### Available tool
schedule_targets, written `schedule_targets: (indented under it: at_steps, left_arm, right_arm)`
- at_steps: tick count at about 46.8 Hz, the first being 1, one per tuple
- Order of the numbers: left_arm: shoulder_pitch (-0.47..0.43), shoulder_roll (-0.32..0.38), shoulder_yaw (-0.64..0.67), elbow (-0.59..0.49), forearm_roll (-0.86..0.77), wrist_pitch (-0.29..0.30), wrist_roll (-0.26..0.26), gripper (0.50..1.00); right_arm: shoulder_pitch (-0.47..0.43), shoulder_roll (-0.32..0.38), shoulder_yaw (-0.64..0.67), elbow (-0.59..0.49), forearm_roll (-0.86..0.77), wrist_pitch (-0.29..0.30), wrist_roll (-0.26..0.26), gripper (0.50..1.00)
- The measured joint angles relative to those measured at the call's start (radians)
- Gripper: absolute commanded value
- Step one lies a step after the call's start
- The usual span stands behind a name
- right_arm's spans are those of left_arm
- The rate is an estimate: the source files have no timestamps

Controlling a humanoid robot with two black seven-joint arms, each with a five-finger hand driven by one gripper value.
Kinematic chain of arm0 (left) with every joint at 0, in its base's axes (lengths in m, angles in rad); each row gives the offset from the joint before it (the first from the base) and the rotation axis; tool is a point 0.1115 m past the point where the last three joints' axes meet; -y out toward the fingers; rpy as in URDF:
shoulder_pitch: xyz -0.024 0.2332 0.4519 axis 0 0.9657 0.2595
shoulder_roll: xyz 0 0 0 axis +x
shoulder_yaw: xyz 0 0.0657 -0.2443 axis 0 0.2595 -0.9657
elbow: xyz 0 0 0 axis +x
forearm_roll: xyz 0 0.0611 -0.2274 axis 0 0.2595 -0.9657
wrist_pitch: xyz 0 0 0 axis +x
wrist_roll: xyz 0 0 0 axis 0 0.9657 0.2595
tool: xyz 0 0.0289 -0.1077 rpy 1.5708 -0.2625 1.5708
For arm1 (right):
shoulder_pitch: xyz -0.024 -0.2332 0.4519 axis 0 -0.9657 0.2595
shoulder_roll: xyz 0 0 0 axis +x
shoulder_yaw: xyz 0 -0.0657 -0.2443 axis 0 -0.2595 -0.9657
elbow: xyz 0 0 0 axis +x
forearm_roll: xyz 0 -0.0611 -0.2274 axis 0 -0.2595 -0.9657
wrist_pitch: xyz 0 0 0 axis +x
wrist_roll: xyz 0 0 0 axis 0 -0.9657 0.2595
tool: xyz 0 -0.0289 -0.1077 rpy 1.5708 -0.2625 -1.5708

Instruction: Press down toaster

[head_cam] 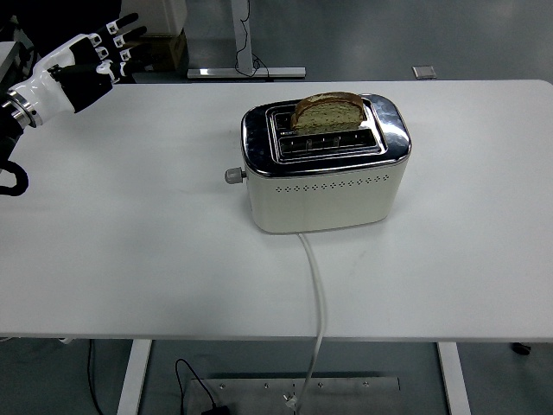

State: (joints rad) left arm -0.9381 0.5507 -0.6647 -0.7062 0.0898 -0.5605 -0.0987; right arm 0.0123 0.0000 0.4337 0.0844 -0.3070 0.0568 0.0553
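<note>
Standing a little right of the desk's middle and nearer its far edge than its near one, the cream-coloured toaster (327,164) has a shiny chrome top with two long slots running left to right. A slice of bread (329,111) sits upright in the far slot, its browned crust and much of its crumb rising above the chrome; the near slot shows only dark grille. On the toaster's left end a small grey knob (233,175) juts out sideways, level with the row of small vent holes along the front wall. A white power cord (316,294) leaves the bottom of the front wall, runs across the white desk (130,259) to its near edge and drops over it toward the floor.

The left hand (79,62) is at the desk's far left corner, raised and well apart from the toaster. Its fingers (117,36) are spread wide and point up and away toward the far side; it holds nothing and touches nothing on the desk. The black forearm behind it enters from the picture's left edge.

Beyond the far edge, a cardboard box (157,47) stands on the grey floor, and the metal foot of another table (246,71) shows beside it.
</note>
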Motion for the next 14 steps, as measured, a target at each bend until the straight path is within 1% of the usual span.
schedule_targets:
  at_steps: [7,14]
  left_arm:
    - [0.045,-0.014,0.001,0.034,-0.09,-0.001,-0.059,1.0]
    - [0.085,-0.046,0.001,0.039,-0.105,0.003,-0.072,1.0]
  right_arm:
    - [0.0,0.0,0.0,0.001,0.0,0.0,0.0,1.0]
    - [0.0,0.0,0.001,0.001,0.001,0.0,0.0,1.0]
